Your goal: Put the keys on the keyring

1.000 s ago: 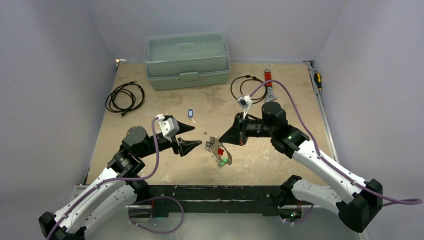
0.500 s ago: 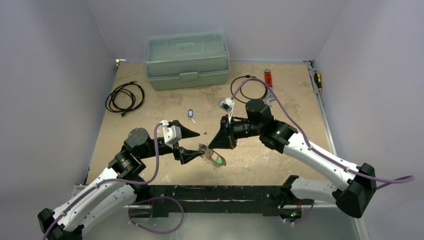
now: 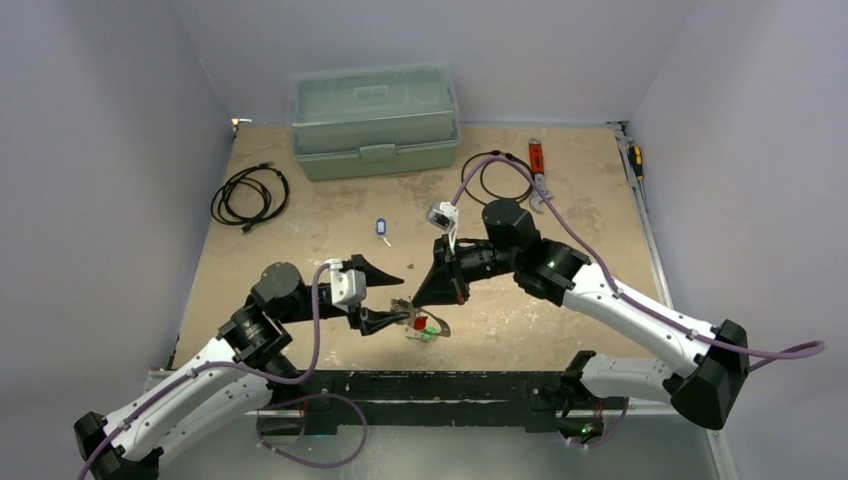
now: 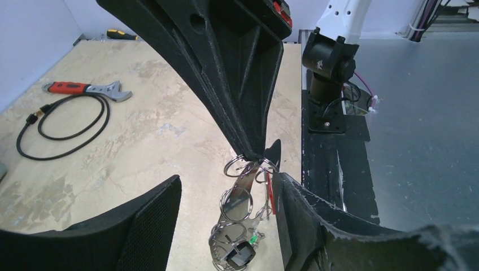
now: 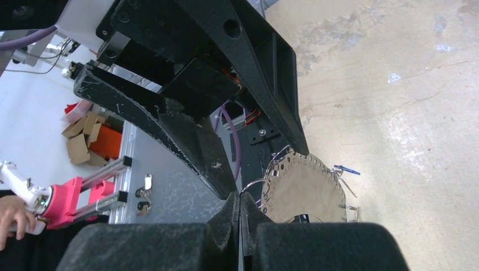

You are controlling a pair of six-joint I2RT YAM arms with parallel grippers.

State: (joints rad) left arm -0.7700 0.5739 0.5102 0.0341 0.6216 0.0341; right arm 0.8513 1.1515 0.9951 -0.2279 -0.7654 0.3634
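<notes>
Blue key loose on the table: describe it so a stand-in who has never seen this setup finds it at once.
Find the pale green toolbox at the far edge of the table. Straight down the overhead view from its latch lies the blue key, on bare tabletop. Unlike the other keys, bunched lower down, it lies alone.

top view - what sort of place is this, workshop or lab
Likely a robot lab test cell, not a working shop: a worn table boxed in by plain walls, a left arm and right arm bolted at its near edge, and tools, a green toolbox and a red-handled wrench.
</notes>
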